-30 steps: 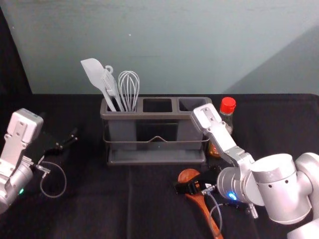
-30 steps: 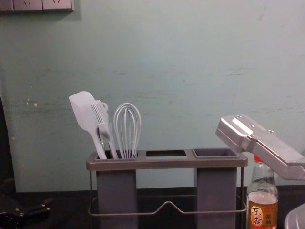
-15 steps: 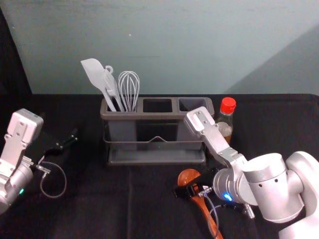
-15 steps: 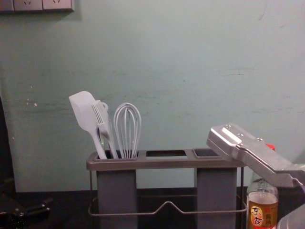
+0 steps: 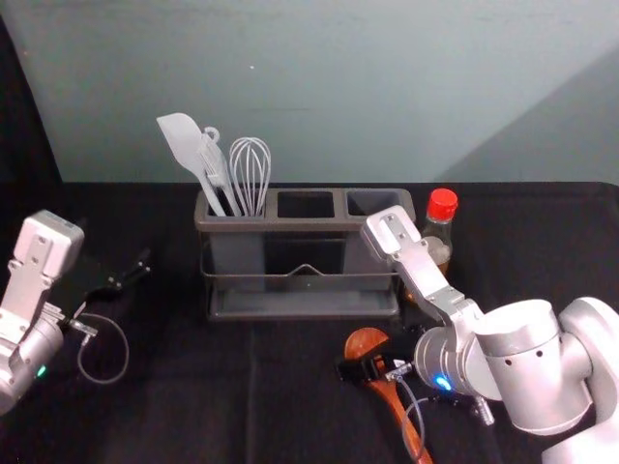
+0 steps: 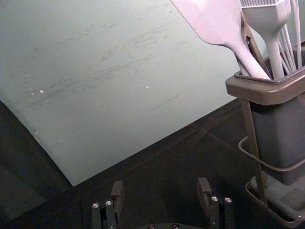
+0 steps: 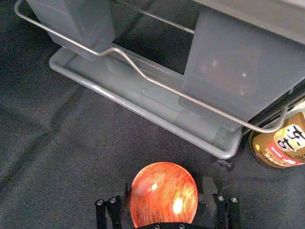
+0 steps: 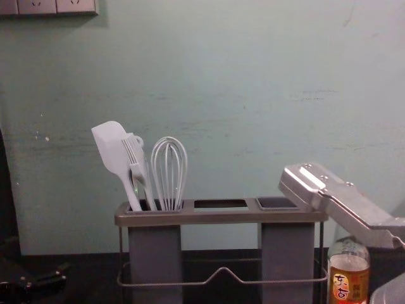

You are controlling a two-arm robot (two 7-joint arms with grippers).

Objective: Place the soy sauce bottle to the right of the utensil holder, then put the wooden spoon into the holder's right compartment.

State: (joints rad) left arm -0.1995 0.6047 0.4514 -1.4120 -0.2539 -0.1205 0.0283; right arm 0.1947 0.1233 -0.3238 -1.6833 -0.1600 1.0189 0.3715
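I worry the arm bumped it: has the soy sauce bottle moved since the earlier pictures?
No; the bottle stands at the same spot, just right of the holder.

The spoon fills most of the room between the spread fingers of the right gripper. Ahead of it, the holder is in the way, with the bottle ahead and to its right, but the cloth to its left is bare. Higher up ahead, the right box has a free top, and the whisk pokes up farther left.
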